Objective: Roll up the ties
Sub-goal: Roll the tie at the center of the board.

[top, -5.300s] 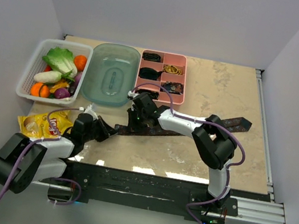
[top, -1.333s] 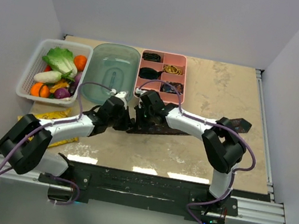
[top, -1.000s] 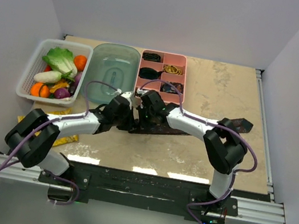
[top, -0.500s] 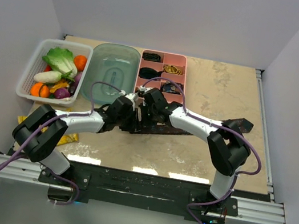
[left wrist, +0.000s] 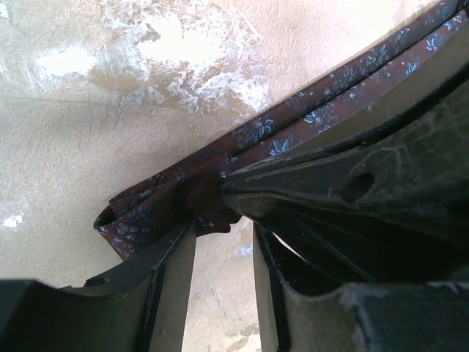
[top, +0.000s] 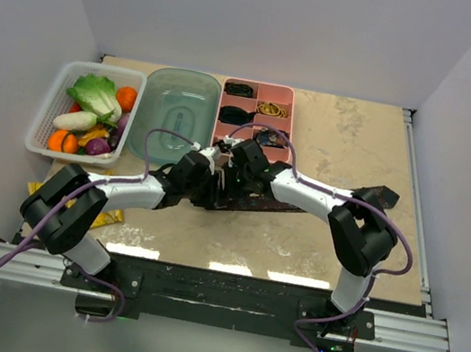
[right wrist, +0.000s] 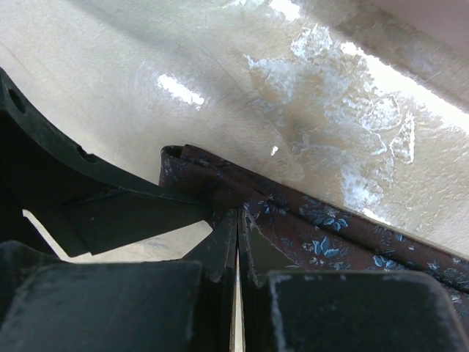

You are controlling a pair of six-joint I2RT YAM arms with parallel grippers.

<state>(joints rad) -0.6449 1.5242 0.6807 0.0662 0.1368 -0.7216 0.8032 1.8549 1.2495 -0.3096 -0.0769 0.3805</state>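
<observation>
A brown-maroon tie [top: 253, 203] with small blue flowers lies across the middle of the table, its wide end [top: 380, 196] at the right. Its left end is folded over [left wrist: 146, 213]. My left gripper [top: 207, 188] is at that fold. In the left wrist view it [left wrist: 223, 235] stands open, bare table showing between the fingers, whose tips touch the fold's edge. My right gripper [top: 226, 182] comes in from the right. In its wrist view it [right wrist: 238, 216] is shut, tips resting on the tie [right wrist: 330, 242] just behind the fold. The two grippers nearly touch.
At the back left a white basket [top: 45, 120] holds toy vegetables. Beside it stand a teal lidded container [top: 176, 115] and a pink divided tray [top: 292, 127] with rolled dark items. A yellow snack bag [top: 109, 219] lies under the left arm.
My left gripper has opened, letting go of the fold, and has edged right toward the right gripper. The right gripper stays shut on the tie's left end, shifted slightly right.
</observation>
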